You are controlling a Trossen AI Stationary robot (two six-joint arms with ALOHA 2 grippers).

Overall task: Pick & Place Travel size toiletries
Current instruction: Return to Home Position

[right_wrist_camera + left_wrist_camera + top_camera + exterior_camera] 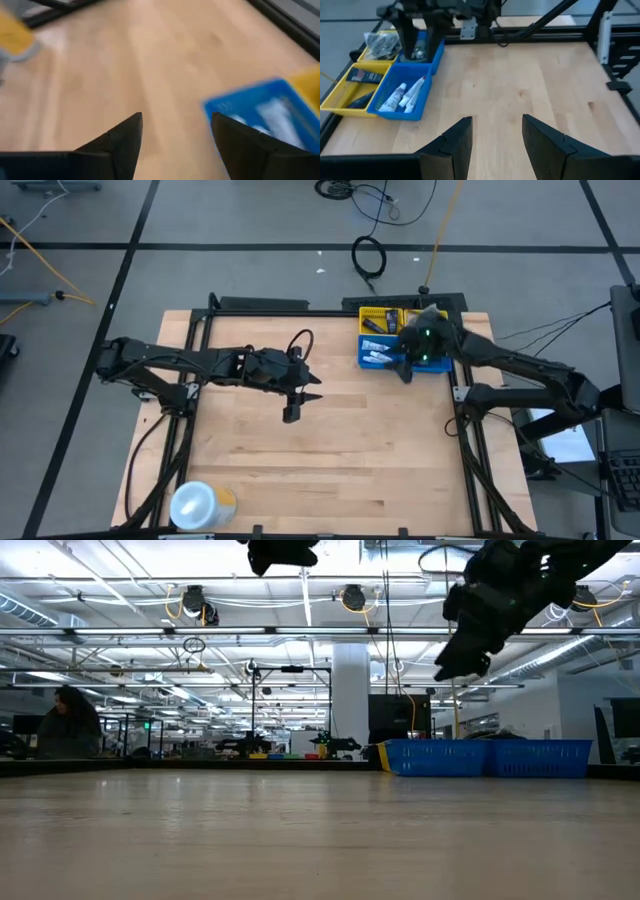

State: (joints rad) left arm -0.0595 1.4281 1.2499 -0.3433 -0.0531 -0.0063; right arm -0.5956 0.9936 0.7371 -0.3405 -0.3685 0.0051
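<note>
Small white and blue tubes [402, 96] lie in a blue bin [384, 112] at the table's far right; they also show in the high view [376, 352]. Dark tubes [362, 76] lie in a yellow bin [335, 100] beside it. A bag of dark pieces [381, 44] sits in the far yellow bin. My right gripper [404, 370] is open and empty, raised above the blue bin's near edge [240, 107]. My left gripper [292, 412] is open and empty, raised above the table's middle.
A large white-and-yellow tub [200, 505] lies at the table's near left corner. Blue and yellow bins [385, 335] stand at the far right, also in the low view [485, 756]. Bare wood lies between the arms. A person [68, 725] shows far beyond the table.
</note>
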